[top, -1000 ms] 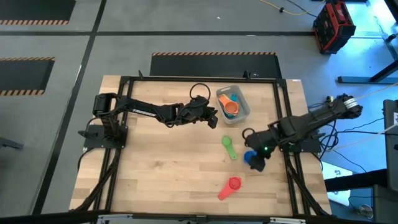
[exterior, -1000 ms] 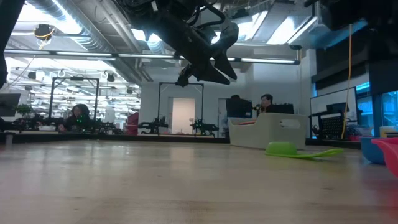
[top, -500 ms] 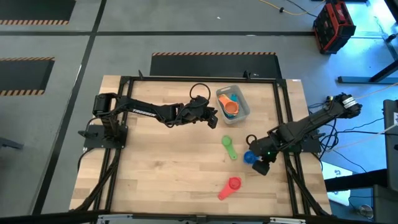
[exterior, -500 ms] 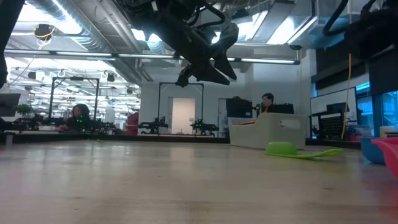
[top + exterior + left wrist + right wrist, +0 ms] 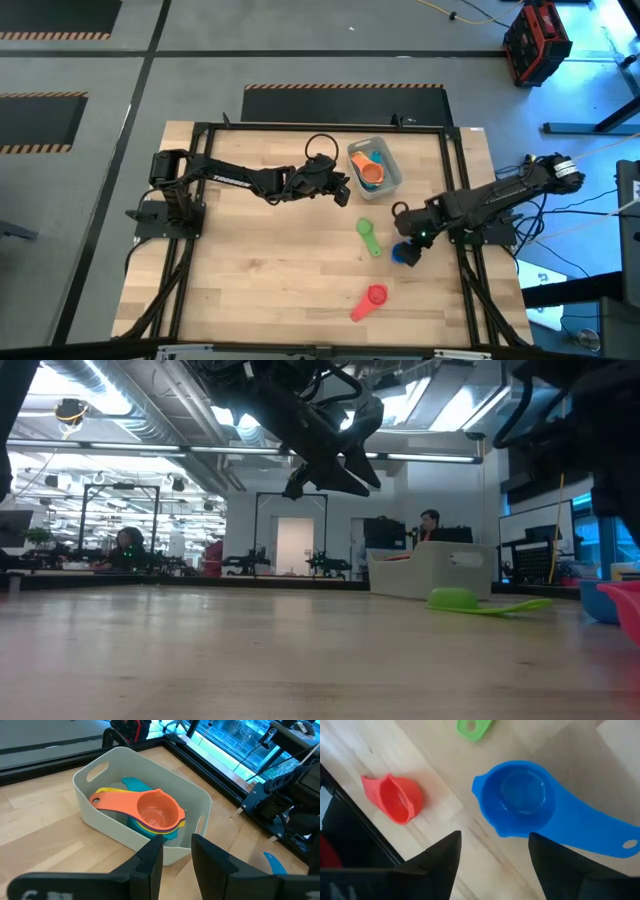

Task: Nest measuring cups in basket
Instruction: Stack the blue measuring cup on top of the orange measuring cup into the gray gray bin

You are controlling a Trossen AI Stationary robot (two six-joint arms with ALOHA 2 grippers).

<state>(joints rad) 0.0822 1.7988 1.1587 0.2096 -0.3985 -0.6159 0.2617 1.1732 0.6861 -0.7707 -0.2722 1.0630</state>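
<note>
The dark blue plastic scoop cup (image 5: 522, 795) is being picked — right gripper (image 5: 492, 865) fingers open above it; closing is needed next.

The overhead camera looks straight down on the basket (image 5: 376, 165); the low camera faces it level, far off; the left wrist camera views it closely.

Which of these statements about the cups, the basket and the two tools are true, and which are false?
1. The orange cup lies in the basket. True.
2. The red cup is in the basket. False: it lies on the table.
3. The right tool is open above the blue cup. True.
4. The left tool holds the green cup. False: it holds nothing; that cup lies on the table.
</note>
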